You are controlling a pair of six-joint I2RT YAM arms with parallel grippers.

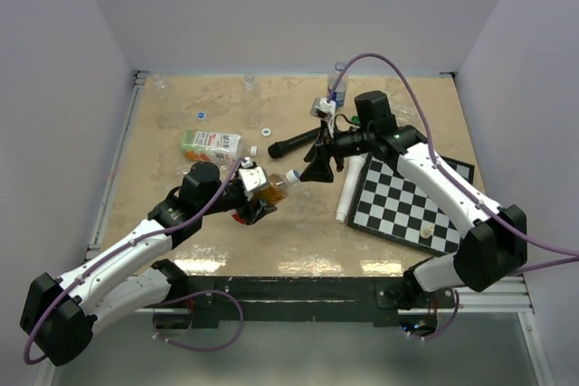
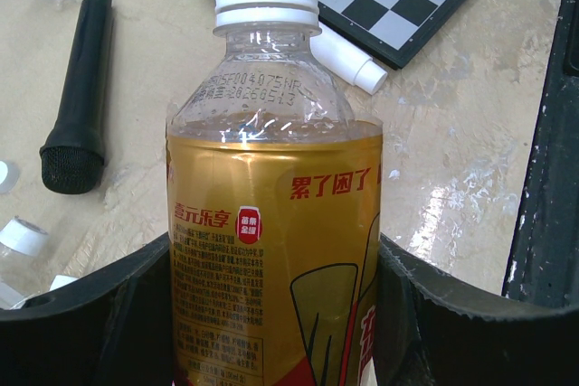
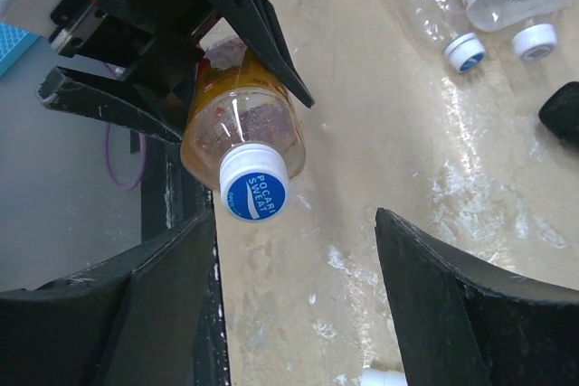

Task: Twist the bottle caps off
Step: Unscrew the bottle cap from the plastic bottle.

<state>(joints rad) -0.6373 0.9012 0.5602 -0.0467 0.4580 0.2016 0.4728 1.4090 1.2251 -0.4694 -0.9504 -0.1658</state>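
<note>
Across the wide tan table point(image 1: 163, 124), with the black-and-white chessboard point(image 1: 407, 201) off to the right, both arms met near the middle. The left gripper point(image 1: 257, 193) was clamped around the clear plastic bottle of amber drink point(image 1: 274, 187). It seemed to hold the bottle clear of the surface, tipped nearly flat, neck aimed at the right gripper point(image 1: 317, 169). That one stood with its jaws spread wide and nothing between them, the white ribbed screw cap point(image 3: 253, 192) just short of its fingertips.

By my reckoning the bottle was well filled, so it had some weight. Its thin wall would give under a hard squeeze, and the glossy label looked slippery. The cap was the stiff part, and its ribbed skirt was the place to pinch. Once loosened at that tilt, the drink could spill.

The right wrist view alone showed the cap's blue lettered top end-on and the gap left to close. The left wrist view alone showed the ribbing, the ring under it and the liquid line below the shoulder. Only the overhead view showed both arms lined up.
</note>
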